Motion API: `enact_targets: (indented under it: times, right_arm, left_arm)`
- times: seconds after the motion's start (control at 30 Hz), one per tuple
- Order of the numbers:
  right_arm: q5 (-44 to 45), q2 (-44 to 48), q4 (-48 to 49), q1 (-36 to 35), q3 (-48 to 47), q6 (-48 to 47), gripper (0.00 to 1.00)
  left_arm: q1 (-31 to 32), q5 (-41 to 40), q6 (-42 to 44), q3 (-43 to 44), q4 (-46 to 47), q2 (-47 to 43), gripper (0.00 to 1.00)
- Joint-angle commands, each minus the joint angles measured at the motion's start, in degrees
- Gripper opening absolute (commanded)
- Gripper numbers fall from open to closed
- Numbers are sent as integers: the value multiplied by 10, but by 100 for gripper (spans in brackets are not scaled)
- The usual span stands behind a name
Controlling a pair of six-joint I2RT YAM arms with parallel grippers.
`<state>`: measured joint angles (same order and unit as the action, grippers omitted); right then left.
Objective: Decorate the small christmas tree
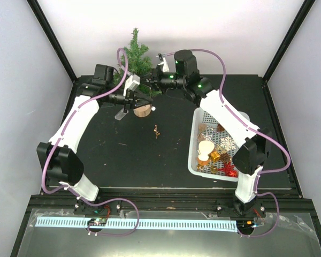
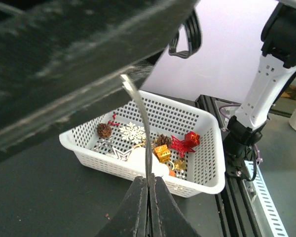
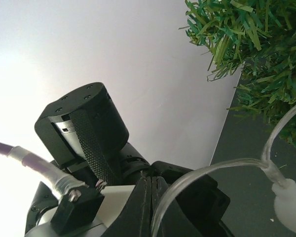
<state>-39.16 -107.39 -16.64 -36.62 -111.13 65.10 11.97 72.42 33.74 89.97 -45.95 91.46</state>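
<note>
I see the small christmas tree [image 1: 135,56] at the far edge of the black counter [image 1: 123,150], left of centre, its light-wood base [image 1: 143,111] towards me. The left pincer [image 2: 149,180] is held high above the counter. On its wrist camera the fingers are clenched on a thin clear wire [image 2: 144,123] that rises from between the tips and bends away to the upper left. The right pincer [image 3: 151,180] reaches in from the right at the tree's lower branches and is clenched too, gripping clear wire that arcs to the right towards a small white bulb-like piece [image 3: 288,202], with green needles close above it. I cannot tell whether both hold one continuous strand. The white basket [image 1: 193,160] of ornaments stands on the counter's right side, under the right arm. One small twig-like ornament [image 1: 157,130] lies loose between basket and tree base.
</note>
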Motion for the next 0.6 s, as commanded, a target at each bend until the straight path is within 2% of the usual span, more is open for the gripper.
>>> enact_targets:
  times: [0.0,0.03,0.13,0.17,0.27,0.33,0.4,0.43,0.47,0.57]
  right_arm:
    - [-10,18,14,0,-12,3,5]
    - [-12,16,15,1,-14,4,11]
    - [-28,4,10,5,-25,8,51]
    - [-32,1,11,8,-27,9,57]
    - [-36,2,23,15,-24,11,62]
    - [-40,2,28,20,-23,13,70]
    - [-43,2,31,25,-20,14,72]
    - [-46,3,33,27,-16,15,82]
    - [-53,3,37,28,-13,17,86]
    - [-61,8,36,32,-3,13,87]
  left_arm:
    - [-15,7,98,53,-140,-19,2]
    - [-24,7,113,61,-165,-21,2]
    - [-57,8,146,86,-225,-31,2]
    - [-70,8,151,96,-239,-36,1]
    - [-113,7,139,105,-241,-55,1]
    - [-136,3,134,116,-243,-63,2]
    - [-155,-4,130,133,-249,-63,2]
    - [-161,-7,130,146,-256,-60,2]
    - [-171,-7,132,159,-265,-53,2]
    - [-188,-9,131,194,-283,-34,2]
